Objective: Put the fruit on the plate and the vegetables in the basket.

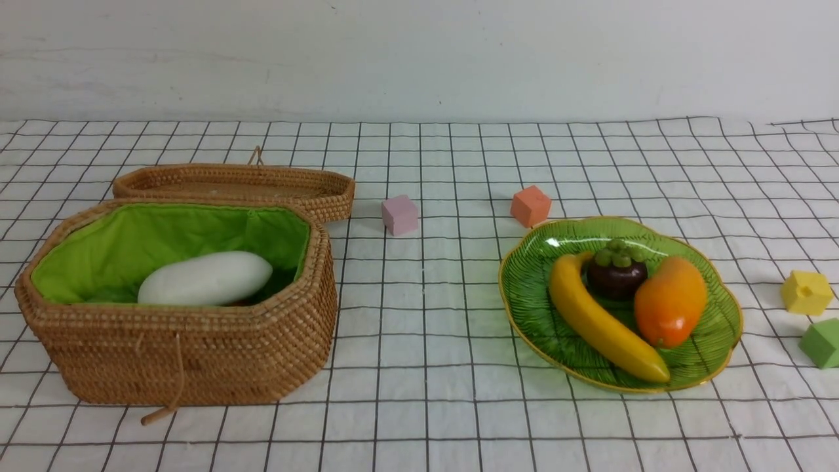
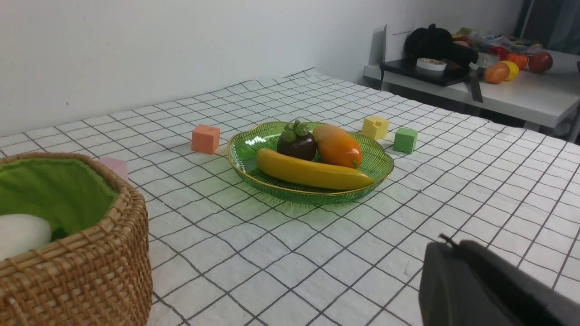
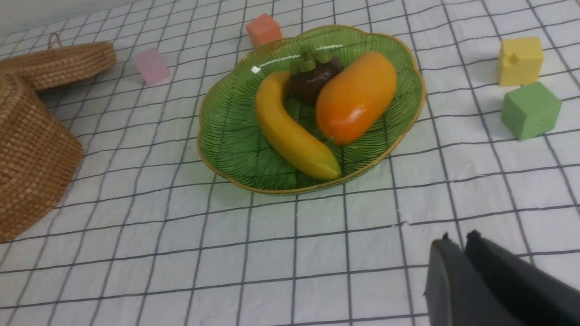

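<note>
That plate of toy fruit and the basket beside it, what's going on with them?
Nothing is being handled right now. A banana, a mango and a mangosteen lie together on the green plate. The wicker basket holds a white radish; anything under it is hidden. Both pincers, the left pincer and the right pincer, hang shut and empty above the cloth, away from everything. Foam cubes lie scattered about.

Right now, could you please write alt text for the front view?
A green leaf-shaped glass plate on the right holds a yellow banana, orange mango and purple mangosteen. On the left, a green-lined wicker basket holds a white radish.
</note>
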Controlling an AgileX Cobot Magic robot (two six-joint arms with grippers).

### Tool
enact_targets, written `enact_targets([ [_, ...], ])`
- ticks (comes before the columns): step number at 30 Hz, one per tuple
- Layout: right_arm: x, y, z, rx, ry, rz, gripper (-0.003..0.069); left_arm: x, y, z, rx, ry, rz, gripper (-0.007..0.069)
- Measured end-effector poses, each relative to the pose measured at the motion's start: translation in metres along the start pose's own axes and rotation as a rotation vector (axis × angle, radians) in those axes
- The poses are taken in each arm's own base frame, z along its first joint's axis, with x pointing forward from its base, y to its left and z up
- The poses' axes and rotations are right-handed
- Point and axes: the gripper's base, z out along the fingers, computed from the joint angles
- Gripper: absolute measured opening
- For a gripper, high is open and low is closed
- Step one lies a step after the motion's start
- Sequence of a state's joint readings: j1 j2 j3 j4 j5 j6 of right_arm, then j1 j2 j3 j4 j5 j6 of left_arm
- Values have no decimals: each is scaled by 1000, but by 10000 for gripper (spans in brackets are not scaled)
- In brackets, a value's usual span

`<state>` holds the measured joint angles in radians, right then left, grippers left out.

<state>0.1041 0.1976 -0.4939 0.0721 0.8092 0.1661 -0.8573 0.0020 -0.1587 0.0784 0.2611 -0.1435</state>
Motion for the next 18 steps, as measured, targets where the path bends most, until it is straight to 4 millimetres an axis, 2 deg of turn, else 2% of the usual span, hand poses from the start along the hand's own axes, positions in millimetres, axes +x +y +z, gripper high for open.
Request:
enact_targets([
  [3, 2, -2, 4, 7, -61, -16, 27, 1, 0, 0, -1, 7, 0, -13],
  [5, 19, -10, 18, 34, -135, -52, -8, 1, 0, 0, -1, 7, 0, -13],
  [11, 91, -32, 58, 73, -150, -131, -8, 1, 0, 0, -1, 7, 0, -13],
  [13, 97, -33, 61, 74, -132, -117, -8, 1, 0, 0, -1, 7, 0, -13],
  [18, 97, -33, 61, 70, -135, -83, -8, 1, 0, 0, -1, 7, 0, -13],
])
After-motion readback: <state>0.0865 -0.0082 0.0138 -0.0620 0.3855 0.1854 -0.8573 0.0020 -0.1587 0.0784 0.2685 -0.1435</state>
